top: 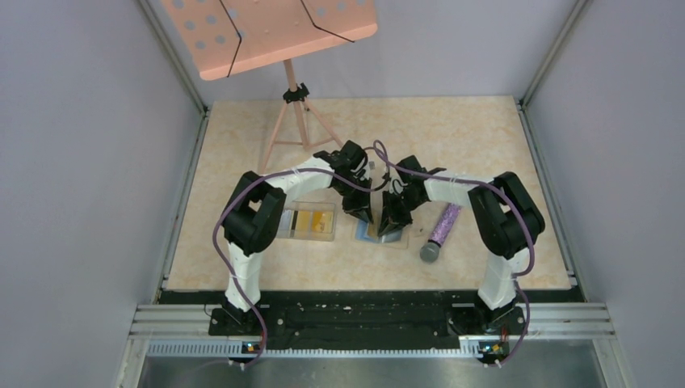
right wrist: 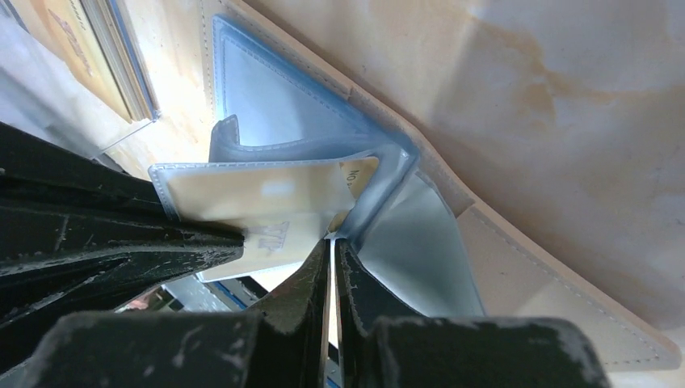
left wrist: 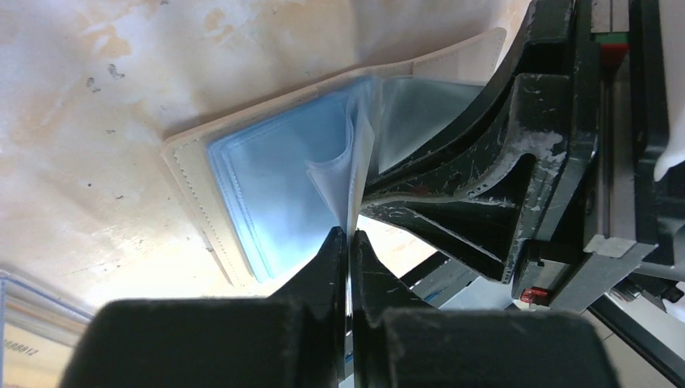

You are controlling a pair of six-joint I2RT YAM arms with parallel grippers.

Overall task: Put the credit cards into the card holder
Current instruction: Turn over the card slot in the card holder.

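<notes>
The small flat tan folding card holder with the light blue inside lay open on the pale stone-look table, in the middle of the top view, just under both arms. The left pincer was shut tight on a thin sheet seen from its edge. It looked like the clear plastic pocket that stood up from the holder. The right pincer was shut tight too, nipping a thin leaf of the card holder near its fold, at the lower middle of the right wrist view. A gold-yellow plastic card with print sat partly in that clear pocket, and its lower edge stuck out. I could not tell if the left pincer touched the card as well. More cards lay in the clear plastic box, just left of the holder. I think the step was pushing one card into its pocket. The next move would need one pincer to hold the pocket steady while the card slid all the way in, gently, so nothing bent.
</notes>
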